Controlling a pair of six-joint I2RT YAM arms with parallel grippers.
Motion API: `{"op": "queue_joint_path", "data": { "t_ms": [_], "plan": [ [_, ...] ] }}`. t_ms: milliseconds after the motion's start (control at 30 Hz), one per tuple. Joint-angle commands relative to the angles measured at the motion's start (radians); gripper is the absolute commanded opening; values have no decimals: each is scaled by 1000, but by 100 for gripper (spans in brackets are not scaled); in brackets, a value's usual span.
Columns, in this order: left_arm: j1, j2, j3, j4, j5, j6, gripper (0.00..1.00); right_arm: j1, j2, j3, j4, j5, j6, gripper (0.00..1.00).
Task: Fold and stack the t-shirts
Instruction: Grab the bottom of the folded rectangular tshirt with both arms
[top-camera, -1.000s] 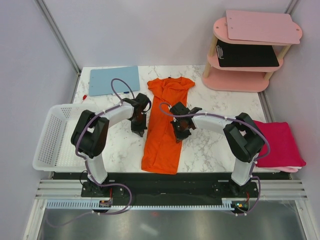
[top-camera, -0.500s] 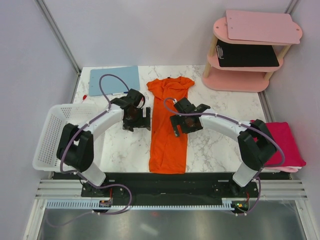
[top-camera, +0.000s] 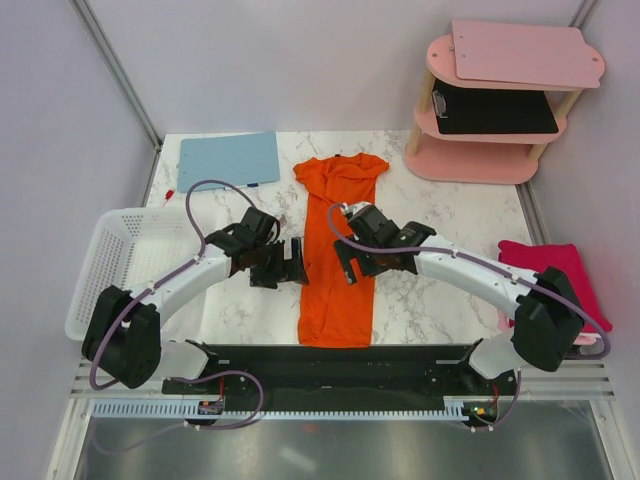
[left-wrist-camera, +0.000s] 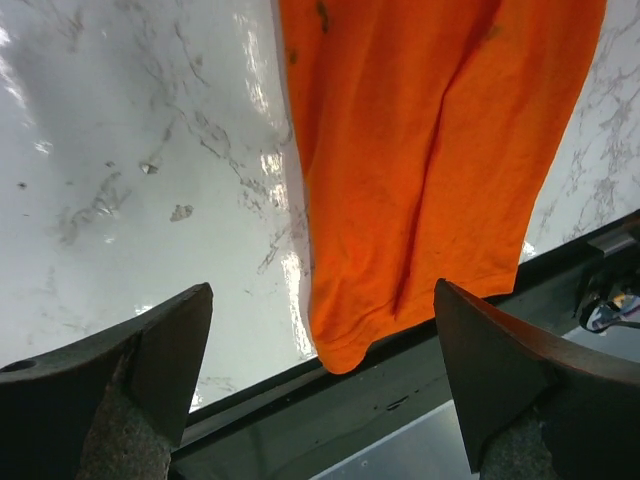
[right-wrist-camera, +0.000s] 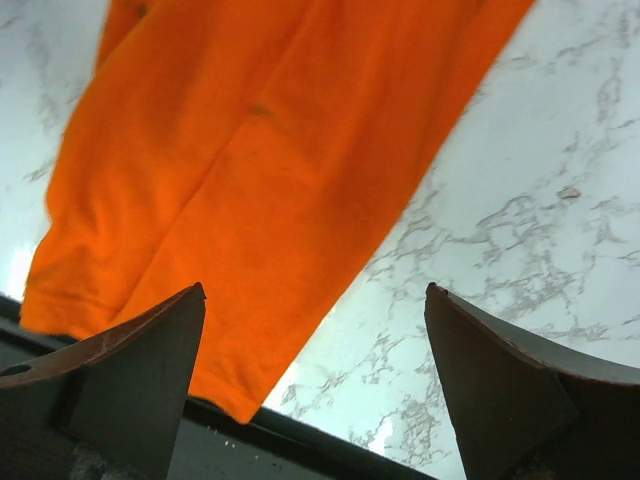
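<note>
No legible text, labels, brands, numbers or signs anywhere.

- We see pale lilac walls (top-camera: 300, 60) on three sides, with metal posts (top-camera: 115, 65) in the far corners.
- White marble table (top-camera: 450, 210); our wrist views show glare on it.
- Pink three-tier shelf (top-camera: 480, 165) at far right, white basket (top-camera: 100, 270) at left edge.

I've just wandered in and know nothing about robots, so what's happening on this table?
Two robot arms are folding shirts. An orange t-shirt lies on the table, already folded lengthwise into a long strip, its hem at the near edge. The left gripper is beside it on one side and the right gripper is at its other edge, both open and holding nothing. A pink t-shirt sits folded at the table's right edge.
</note>
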Motion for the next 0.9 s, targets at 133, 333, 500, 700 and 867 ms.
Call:
{"op": "queue_joint_path", "data": {
  "t_ms": [133,333,500,700,867],
  "plan": [
    [-15,-14,-152,235,204,-139,97,270,-23,-60,-24,151,44,91],
    [-58,-41,-203,296,230,-207,96,442,20,-107,-26,204,139,83],
    [-103,-48,-229,342,253,-257,95,532,49,-133,-26,255,216,84],
    [-147,-22,-249,403,262,-297,95,587,70,-149,-20,307,267,83],
    [-172,15,-262,443,259,-319,94,600,121,-170,5,358,284,78]
  ]
}}
